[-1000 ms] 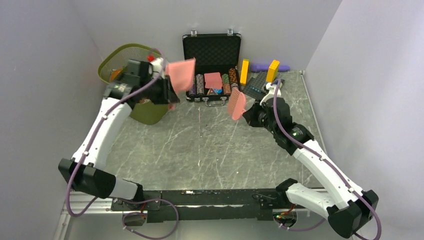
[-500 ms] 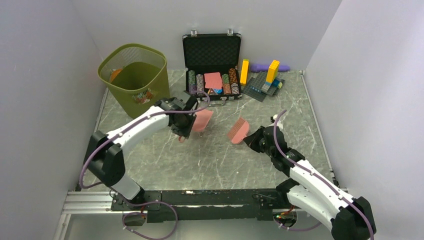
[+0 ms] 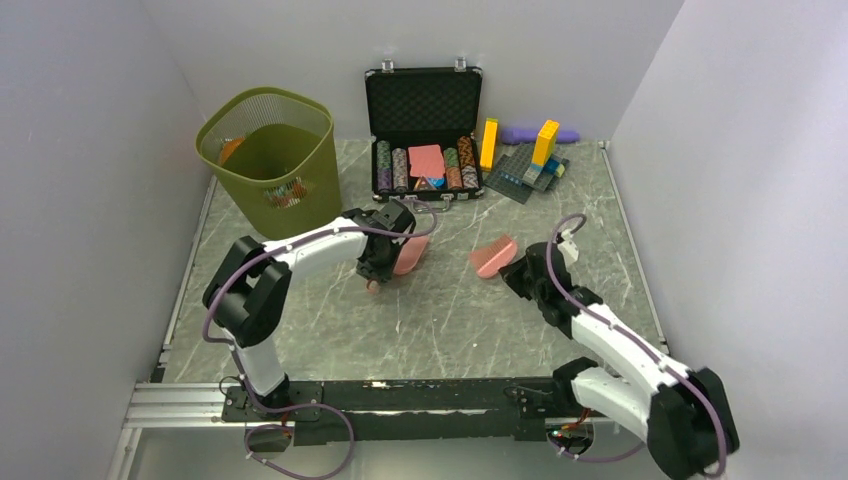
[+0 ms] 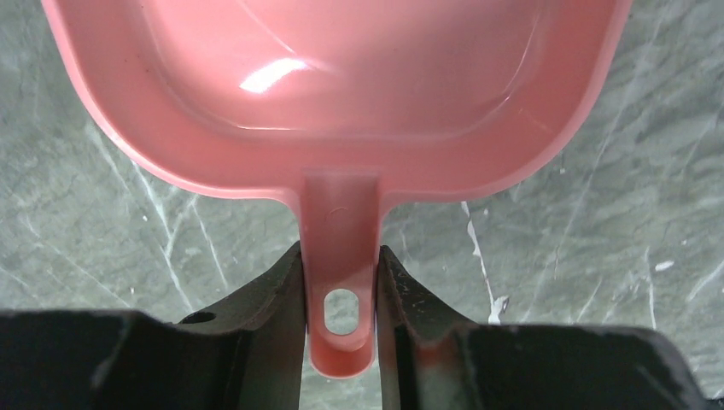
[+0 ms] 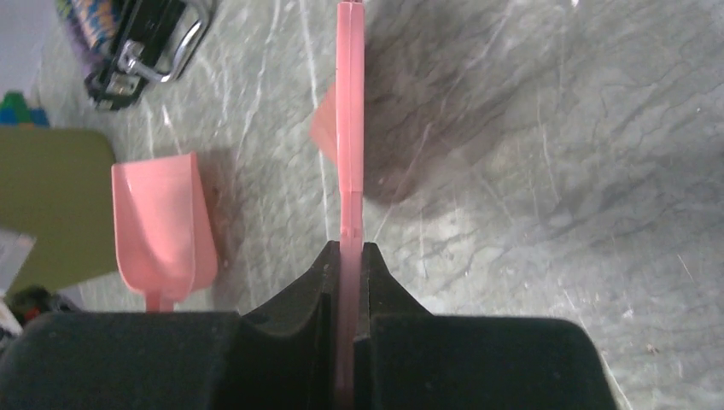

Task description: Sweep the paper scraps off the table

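My left gripper (image 3: 383, 262) is shut on the handle of a pink dustpan (image 3: 408, 252), held low over the middle of the table (image 3: 420, 320). In the left wrist view the dustpan (image 4: 341, 85) is empty, and its handle sits between the fingers of the left gripper (image 4: 341, 290). My right gripper (image 3: 515, 272) is shut on a pink brush (image 3: 493, 256) just right of the dustpan. The brush (image 5: 350, 128) shows edge-on in the right gripper (image 5: 350, 256). I see no paper scraps on the table. Small colourful bits show through the mesh wall of the green bin (image 3: 270, 150).
An open black case (image 3: 423, 105) with stacked poker chips (image 3: 400, 170) stands at the back centre. Yellow and blue toy bricks (image 3: 530, 150) lie to its right. The green bin stands at the back left. Walls close in on both sides.
The left arm has swung the dustpan from over the bin down to the middle of the table. The right arm has lowered the brush and drawn it nearer.
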Robot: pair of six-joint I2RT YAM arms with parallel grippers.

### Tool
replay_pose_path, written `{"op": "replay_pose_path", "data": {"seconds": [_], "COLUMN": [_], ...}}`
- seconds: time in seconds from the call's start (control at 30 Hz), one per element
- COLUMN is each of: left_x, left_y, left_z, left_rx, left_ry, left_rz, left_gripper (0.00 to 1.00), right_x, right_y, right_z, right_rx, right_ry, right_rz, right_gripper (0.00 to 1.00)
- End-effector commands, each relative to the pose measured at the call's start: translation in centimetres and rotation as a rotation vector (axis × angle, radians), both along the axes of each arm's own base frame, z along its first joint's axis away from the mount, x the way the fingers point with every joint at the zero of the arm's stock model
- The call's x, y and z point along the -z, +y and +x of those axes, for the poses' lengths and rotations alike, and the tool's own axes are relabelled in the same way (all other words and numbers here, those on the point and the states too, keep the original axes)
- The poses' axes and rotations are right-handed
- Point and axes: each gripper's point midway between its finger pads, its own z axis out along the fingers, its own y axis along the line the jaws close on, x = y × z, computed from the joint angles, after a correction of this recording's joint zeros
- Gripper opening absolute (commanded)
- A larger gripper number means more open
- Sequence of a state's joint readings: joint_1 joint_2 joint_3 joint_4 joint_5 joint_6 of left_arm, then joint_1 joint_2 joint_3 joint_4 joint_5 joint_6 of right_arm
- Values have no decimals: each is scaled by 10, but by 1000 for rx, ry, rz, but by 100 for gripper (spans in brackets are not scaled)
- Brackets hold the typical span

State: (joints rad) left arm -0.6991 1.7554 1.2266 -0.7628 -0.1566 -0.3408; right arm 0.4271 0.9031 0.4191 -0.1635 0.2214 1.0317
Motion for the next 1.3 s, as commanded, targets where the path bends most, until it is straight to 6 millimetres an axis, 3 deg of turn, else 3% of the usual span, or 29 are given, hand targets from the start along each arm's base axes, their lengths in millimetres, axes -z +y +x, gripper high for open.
{"op": "replay_pose_path", "data": {"seconds": [0.0, 0.07, 0.13, 0.17, 0.27, 0.63, 0.83, 0.9, 1.07, 1.27], "left_x": [-6, -6, -9, -12, -22, -83, -125, -137, -163, -153], "left_y": [-15, -15, -15, -15, -13, 14, 39, 44, 57, 65], "left_z": [28, 31, 33, 33, 33, 17, 0, -5, -27, -52], "left_rx": [-34, -39, -40, -38, -36, -77, -109, -123, -167, -187], "left_ry": [-84, -94, -101, -107, -136, -311, -485, -557, -692, -736], "left_rz": [-22, -17, -15, -18, -36, -119, -216, -279, -459, -613], "left_gripper": [0, 2, 15, 24, 45, 98, 99, 99, 99, 100], "right_x": [-14, -13, -16, -20, -38, -98, -154, -162, -166, -158], "right_y": [1, 2, -1, -4, -13, -47, -32, -34, -30, -41], "right_z": [38, 47, 53, 54, 54, 25, 5, -2, -23, -37], "right_rx": [82, 55, 37, 36, 24, -51, -248, -254, -316, -267], "right_ry": [18, 57, 89, 91, 11, -195, -470, -513, -595, -566], "right_rz": [117, 142, 110, 84, 39, -212, -283, -302, -324, -312], "right_gripper": [2, 26, 73, 84, 99, 99, 99, 99, 94, 98]}}
